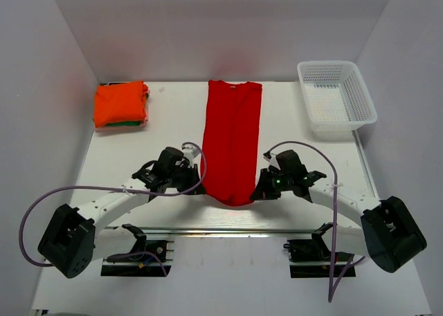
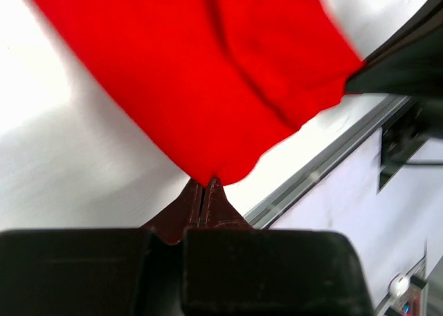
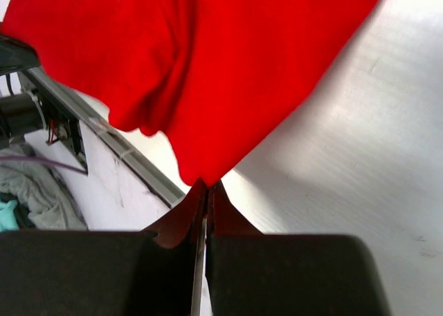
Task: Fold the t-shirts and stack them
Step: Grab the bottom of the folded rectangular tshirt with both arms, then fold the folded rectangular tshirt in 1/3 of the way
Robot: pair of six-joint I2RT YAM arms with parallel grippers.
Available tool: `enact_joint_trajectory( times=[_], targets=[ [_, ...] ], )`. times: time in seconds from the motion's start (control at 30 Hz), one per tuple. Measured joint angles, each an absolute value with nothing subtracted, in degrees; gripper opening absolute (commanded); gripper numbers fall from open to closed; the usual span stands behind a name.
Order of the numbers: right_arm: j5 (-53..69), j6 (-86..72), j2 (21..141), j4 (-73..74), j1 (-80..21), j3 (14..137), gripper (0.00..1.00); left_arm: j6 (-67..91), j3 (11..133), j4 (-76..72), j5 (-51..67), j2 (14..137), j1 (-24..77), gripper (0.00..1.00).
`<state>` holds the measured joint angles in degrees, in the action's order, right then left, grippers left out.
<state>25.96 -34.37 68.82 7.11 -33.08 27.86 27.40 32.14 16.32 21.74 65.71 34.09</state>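
A bright red t-shirt (image 1: 232, 140) lies folded into a long narrow strip down the middle of the table, collar end far. My left gripper (image 1: 202, 186) is shut on its near left corner (image 2: 208, 171). My right gripper (image 1: 257, 191) is shut on its near right corner (image 3: 206, 169). Both corners look lifted a little off the table, and the near hem sags between them. A folded orange t-shirt (image 1: 120, 102) lies on a folded green one (image 1: 131, 123) at the far left.
A white plastic mesh basket (image 1: 336, 99) stands at the far right. A metal rail (image 1: 228, 231) runs along the table's near edge by the arm bases. White walls close in the left, right and back.
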Motion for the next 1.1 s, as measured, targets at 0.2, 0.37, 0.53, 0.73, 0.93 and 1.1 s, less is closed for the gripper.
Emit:
enact_joint_trajectory(
  times=[0.2, 0.37, 0.53, 0.73, 0.93, 1.1],
  targets=[
    [21.67, -33.39, 71.99, 8.8, -32.86, 35.44, 0.0, 28.82, 42.15, 16.8, 18.35, 73.45, 33.87, 0.0],
    [16.34, -32.01, 77.87, 11.2, -31.46, 45.98, 0.0, 29.04, 52.62, 19.07, 13.76, 82.74, 33.06, 0.0],
    [12.45, -30.02, 83.96, 13.87, -28.95, 55.88, 0.0, 28.93, 61.47, 21.23, 10.04, 89.41, 30.92, 0.0],
    [9.67, -28.08, 90.26, 17.28, -25.06, 64.45, 0.0, 28.75, 71.16, 22.37, 7.42, 95.85, 28.14, 0.0],
    [9.87, -25.91, 96.9, 18.61, -21.45, 72.25, 0.0, 26.7, 81.87, 22.96, 6.66, 104.57, 25.74, 0.0],
    [11.51, -24.58, 102.0, 18.85, -19.09, 77.1, 0.0, 23.79, 87.42, 22.74, 7.22, 109.65, 24.51, 0.0]
  ],
)
